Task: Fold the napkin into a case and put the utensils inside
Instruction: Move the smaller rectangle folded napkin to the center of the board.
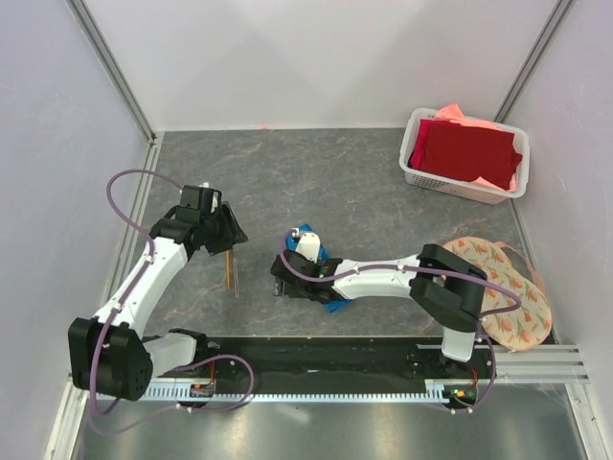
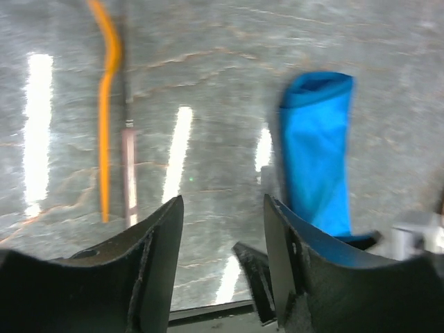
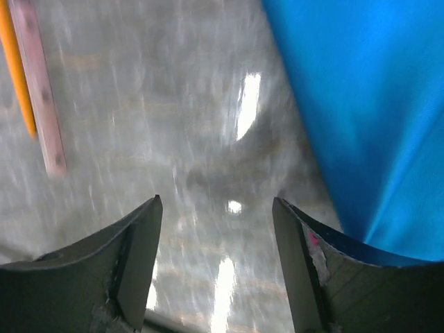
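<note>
The case (image 1: 308,232) lies near the middle of the grey tabletop (image 1: 287,182), a narrow strip of bright blue cloth. Its long axis runs from the far side toward the near edge, with the near end leaning a little to the right. The right arm (image 1: 383,278) reaches across its middle from above, so only the two ends show in the overhead view. From the left wrist it stands lengthwise up the frame, and the end away from the camera is rounded; I cannot tell whether that is a fold or a mouth. The utensils (image 1: 230,270) lie to the left of it, apart from the cloth: thin sticks side by side, one orange and one darker, their long axis also near to far and roughly parallel to the case. The left fingers (image 2: 156,250) hang above the sticks, spread apart with only bare tabletop between them. The right fingers (image 3: 142,236) are also spread and grip nothing. From that wrist, the blue cloth lies off past the right-hand finger and the stick ends show at the upper left. A white basket (image 1: 414,172) holding a dark red cloth (image 1: 465,151) and a salmon one sits at the far right. A round floral mat (image 1: 522,311) lies at the near right.
</note>
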